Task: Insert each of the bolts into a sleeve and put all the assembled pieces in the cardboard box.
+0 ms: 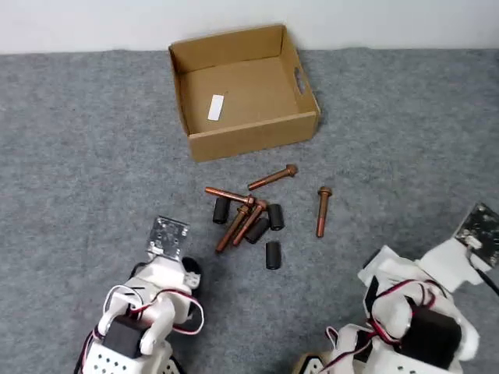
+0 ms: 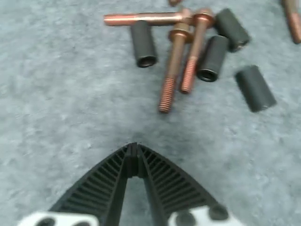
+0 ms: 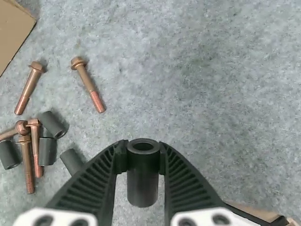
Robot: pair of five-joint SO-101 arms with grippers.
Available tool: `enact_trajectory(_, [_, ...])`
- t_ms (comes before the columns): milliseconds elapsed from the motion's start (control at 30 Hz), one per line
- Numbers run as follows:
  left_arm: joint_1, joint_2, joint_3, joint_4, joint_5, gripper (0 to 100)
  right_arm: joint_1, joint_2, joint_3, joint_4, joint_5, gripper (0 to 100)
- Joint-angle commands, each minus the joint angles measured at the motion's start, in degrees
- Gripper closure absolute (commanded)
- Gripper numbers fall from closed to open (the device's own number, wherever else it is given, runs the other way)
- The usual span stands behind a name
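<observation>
- The bolts (image 1: 323, 210) are copper-coloured, each with a flanged head and a thread on the last part of the shank. Five of them lie on the grey felt of the table (image 1: 78, 156), in front of the cardboard box (image 1: 253, 139).
- Three bolts make a loose heap with their heads close together. One more lies just before the front wall of the box, and one lies alone on the side of the right arm.
- The sleeves (image 1: 272, 255) are short black tubes, matt, with a round bore. Four lie on the felt, in and beside the heap of bolts.
- A fifth sleeve (image 3: 142, 183) is gripped between the fingers of the right gripper (image 3: 142, 151). Its open bore faces the wrist camera. It is over bare felt, apart from the heap.
- The left gripper (image 2: 133, 151) has its fingers pressed together with nothing between them. It is low over the felt, near the threaded tips of two bolts.
- The cardboard box is plain brown and open on top, with a hand slot in one side wall.
- A small white label (image 1: 216, 107) lies on the floor of the box. Its print cannot be read.
</observation>
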Motion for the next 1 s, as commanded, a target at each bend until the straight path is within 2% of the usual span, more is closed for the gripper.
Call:
enact_trajectory(0, [2.29, -0.53, -0.4, 0.26, 0.26, 100, 0.75, -0.13, -0.26, 0.57, 0.35, 99.1])
enact_trajectory(200, [3.78, -0.62, -0.4, 1.14, -1.67, 100, 0.84, -0.13, 2.55, -1.19, 0.18, 99.1])
enact_trajectory(267, [1.93, -0.62, -0.75, 1.23, -7.91, 99, 0.84, -0.13, 2.81, -1.36, 0.09, 99.1])
enact_trajectory(333, [-0.7, -0.62, -1.89, 0.35, -17.05, 98, 0.84, -0.13, 2.9, -1.45, 0.09, 99.1])
enact_trajectory(433, [-7.47, -0.62, -5.49, -0.53, -29.19, 92, 0.84, -0.13, 3.08, -1.54, 0.09, 99.1])
enact_trajectory(567, [-12.92, -0.26, -10.95, -5.01, -27.96, 97, 0.84, -0.13, 3.16, -1.54, 0.09, 99.1])
enact_trajectory(733, [-12.57, 1.93, -18.07, -5.36, -27.96, 97, 0.92, -0.13, 3.25, -1.54, 0.0, 99.1])
enact_trajectory(833, [-10.46, 10.02, -21.85, -5.27, -27.96, 97, 1.01, -0.22, 3.69, -1.71, -0.09, 99.1])
enact_trajectory(967, [-8.97, 28.75, -31.25, -5.36, -27.78, 98, 4.7, -0.22, 4.92, -2.42, 0.0, 99.1])
